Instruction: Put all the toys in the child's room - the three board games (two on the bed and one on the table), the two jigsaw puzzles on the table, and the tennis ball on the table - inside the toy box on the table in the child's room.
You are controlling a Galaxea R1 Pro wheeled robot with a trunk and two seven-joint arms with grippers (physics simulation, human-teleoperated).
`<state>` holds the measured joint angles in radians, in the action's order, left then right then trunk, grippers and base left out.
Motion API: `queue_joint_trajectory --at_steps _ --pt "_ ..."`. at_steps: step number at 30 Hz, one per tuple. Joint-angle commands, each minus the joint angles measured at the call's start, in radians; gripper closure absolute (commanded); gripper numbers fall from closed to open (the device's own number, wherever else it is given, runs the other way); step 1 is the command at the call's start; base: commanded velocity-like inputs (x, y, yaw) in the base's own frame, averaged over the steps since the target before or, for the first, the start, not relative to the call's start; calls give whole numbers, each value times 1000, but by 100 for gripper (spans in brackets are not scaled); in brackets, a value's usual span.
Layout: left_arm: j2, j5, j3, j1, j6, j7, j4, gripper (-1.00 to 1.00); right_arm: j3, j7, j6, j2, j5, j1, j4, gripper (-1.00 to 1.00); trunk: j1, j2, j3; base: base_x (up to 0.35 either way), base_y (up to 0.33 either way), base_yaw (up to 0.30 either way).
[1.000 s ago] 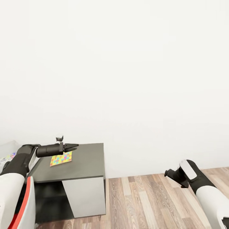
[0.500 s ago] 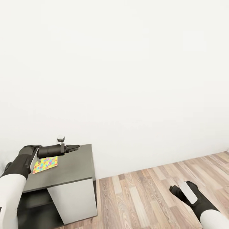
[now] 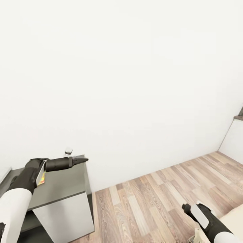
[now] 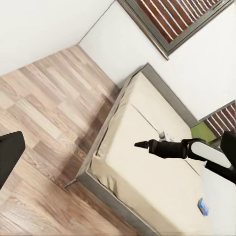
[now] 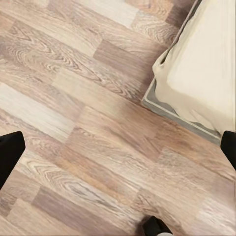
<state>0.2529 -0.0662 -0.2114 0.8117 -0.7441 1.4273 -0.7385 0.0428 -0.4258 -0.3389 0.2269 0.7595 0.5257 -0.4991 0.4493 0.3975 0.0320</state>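
Head view: the whole picture has swung rightward over the last second, which is a turn of the camera and base rather than any travel of the furniture. The white wall [image 3: 128, 84] takes up most of the frame. The wood floor [image 3: 152, 199] now runs to a far-right corner, and a pale corner of the bed [image 3: 233, 216] has entered at the near right. The dark grey worktop [image 3: 60, 189] has slid to the left edge.

Of the jigsaw puzzle [image 3: 41, 176] that lay in plain sight on that worktop a second ago, a narrow coloured strip remains, beside the left forearm. It is untouched on the dark top.

Left wrist view: the bed's beige mattress [image 4: 157, 172] and grey frame lie across the floor, with a small blue board game [image 4: 202, 206] at its far part and the right arm reaching across in front. The other bed game is not made out.

The left end effector [image 3: 81, 159] is held out level over the worktop's far edge, its fingers wide apart with nothing between them. The right end effector [image 3: 189, 211] hangs low over the floor; in its wrist view the dark fingertips [image 5: 10, 152] stand wide apart and empty.

Judgement: the robot is turning from the worktop toward the bed, probably to collect a game there. The puzzle stays to be boxed.
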Motion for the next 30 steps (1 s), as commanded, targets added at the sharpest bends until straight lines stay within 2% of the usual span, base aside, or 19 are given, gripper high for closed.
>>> queue_joint_trajectory --at_steps 1,6,14,17,21,23,26,30 --pt "1 -6 -3 -5 2 7 -1 -100 6 1 13 0 4 1 20 -100 1 2 3 0 0 -249" --pt "-4 -6 -3 -42 58 5 -1 -100 11 32 45 -1 1 1 65 -100 1 2 6 0 0 -230" --pt "-22 -5 -2 -70 84 -10 0 -100 23 46 54 -4 0 0 77 -100 1 2 10 0 0 -163" --pt "-28 -7 -2 -89 87 -66 1 -100 51 47 57 -19 -1 0 77 -100 1 2 12 0 0 -66" --pt "-68 -8 -2 -109 98 -190 1 -100 104 47 101 -37 -2 0 80 -100 1 2 14 0 0 -19" --pt "-79 -7 -2 -128 108 -236 1 -100 124 47 117 -40 -2 0 80 -100 1 2 16 0 0 -6" --pt "-88 -6 -1 -146 115 -272 1 -100 144 46 127 -42 -2 0 81 -100 1 2 17 0 0 -3" --pt "-128 -10 0 -163 119 -298 1 -100 158 46 133 -44 -3 0 81 -100 1 2 20 0 0 0"
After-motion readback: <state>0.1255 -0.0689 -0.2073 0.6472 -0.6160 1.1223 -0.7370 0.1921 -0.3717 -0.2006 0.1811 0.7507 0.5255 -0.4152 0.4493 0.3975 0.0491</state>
